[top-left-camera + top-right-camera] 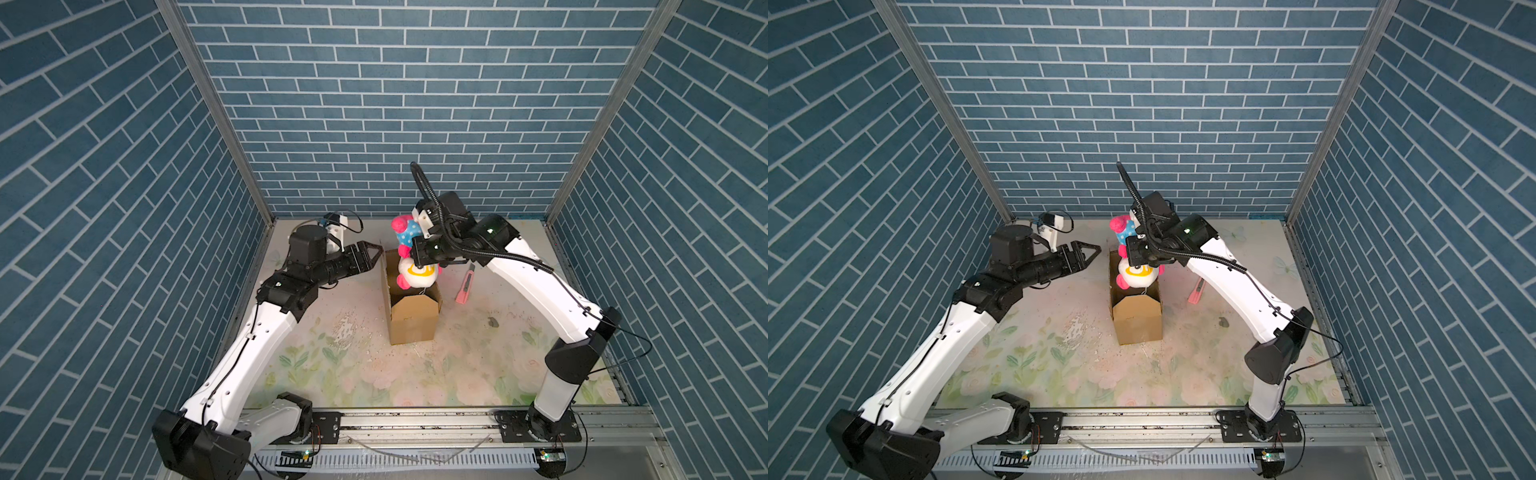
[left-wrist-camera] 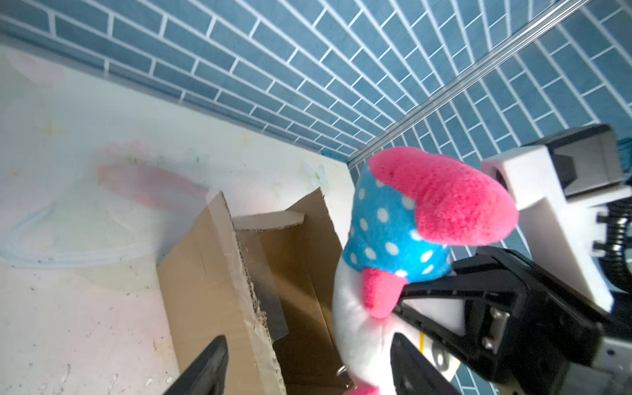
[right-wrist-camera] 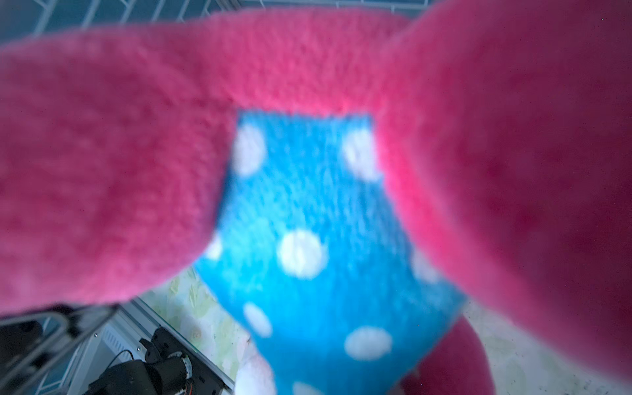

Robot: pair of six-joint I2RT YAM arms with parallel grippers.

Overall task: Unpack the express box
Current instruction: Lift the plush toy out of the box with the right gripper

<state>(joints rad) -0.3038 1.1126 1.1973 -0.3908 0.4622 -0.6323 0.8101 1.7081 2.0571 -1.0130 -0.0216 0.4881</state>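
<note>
Blue brick-pattern walls (image 1: 374, 104) close in three sides of a table (image 1: 332, 374) covered with a pale flowered sheet, scuffed and speckled with crumbs near the middle. The left arm reaches in high from the left. Its left gripper (image 1: 377, 252) lies sideways with jaws apart, the tip higher than the raised left flap of the box (image 1: 413, 326). The right arm bends over from the right, and the right gripper (image 1: 420, 261) is clamped on a soft toy (image 1: 404, 237) (pink, white and dotted blue), head down at the opening. The box stands upright mid-table, plain brown cardboard, flaps open. A pink knife (image 1: 464, 289) lies on the table to its right.
</note>
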